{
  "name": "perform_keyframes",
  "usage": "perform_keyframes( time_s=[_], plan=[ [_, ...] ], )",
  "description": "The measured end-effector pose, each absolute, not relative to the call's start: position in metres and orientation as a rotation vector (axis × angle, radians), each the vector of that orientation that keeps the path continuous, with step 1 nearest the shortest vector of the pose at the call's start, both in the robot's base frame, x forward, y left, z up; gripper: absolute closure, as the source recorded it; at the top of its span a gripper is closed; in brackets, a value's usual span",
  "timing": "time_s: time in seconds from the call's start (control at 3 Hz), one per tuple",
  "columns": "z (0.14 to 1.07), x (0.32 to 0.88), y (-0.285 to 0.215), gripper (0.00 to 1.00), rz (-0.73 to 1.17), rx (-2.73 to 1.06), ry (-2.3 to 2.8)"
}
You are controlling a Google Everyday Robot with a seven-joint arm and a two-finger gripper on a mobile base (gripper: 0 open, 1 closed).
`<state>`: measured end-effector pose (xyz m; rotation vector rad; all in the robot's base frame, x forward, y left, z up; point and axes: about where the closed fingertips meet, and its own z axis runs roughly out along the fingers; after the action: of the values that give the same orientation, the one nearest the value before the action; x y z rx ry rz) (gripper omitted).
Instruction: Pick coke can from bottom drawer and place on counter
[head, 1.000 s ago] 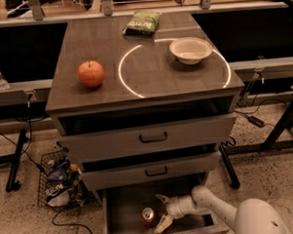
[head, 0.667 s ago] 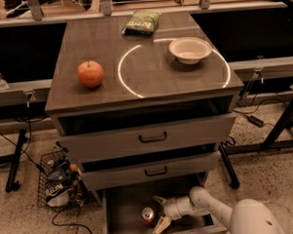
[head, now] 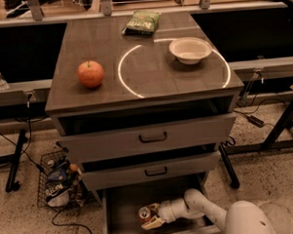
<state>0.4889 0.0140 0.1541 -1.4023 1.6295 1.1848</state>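
Note:
The coke can (head: 144,214), red with a silver top, stands on the floor of the open bottom drawer (head: 122,210), near its middle. My gripper (head: 152,217) reaches into the drawer from the right and sits right at the can. Its fingers are open, one behind the can's right side and one in front, close to the can. The counter (head: 149,77) is the wood-grain cabinet top with a bright white circle, above the drawers.
On the counter are a red-orange apple (head: 90,74) at the left, a white bowl (head: 190,49) at the right on the circle, and a green chip bag (head: 142,22) at the back. The two upper drawers stand slightly open. A wire basket (head: 57,184) sits on the floor at left.
My gripper has slid left toward the can, and its fingers now flank the can more closely. The can has barely moved.

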Motion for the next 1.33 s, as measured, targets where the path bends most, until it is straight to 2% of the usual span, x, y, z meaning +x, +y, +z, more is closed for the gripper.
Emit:
perform_keyframes(
  time_s=[0.33, 0.67, 1.0, 1.33],
  plan=[
    [0.157, 0.484, 0.023, 0.72, 1.216, -1.386, 1.613],
    [0.183, 0.487, 0.003, 0.95, 1.187, -1.342, 1.591],
    [0.221, 0.488, -0.04, 1.0, 1.128, -1.287, 1.576],
    [0.264, 0.484, -0.08, 1.0, 1.056, -1.258, 1.568]
  ],
)
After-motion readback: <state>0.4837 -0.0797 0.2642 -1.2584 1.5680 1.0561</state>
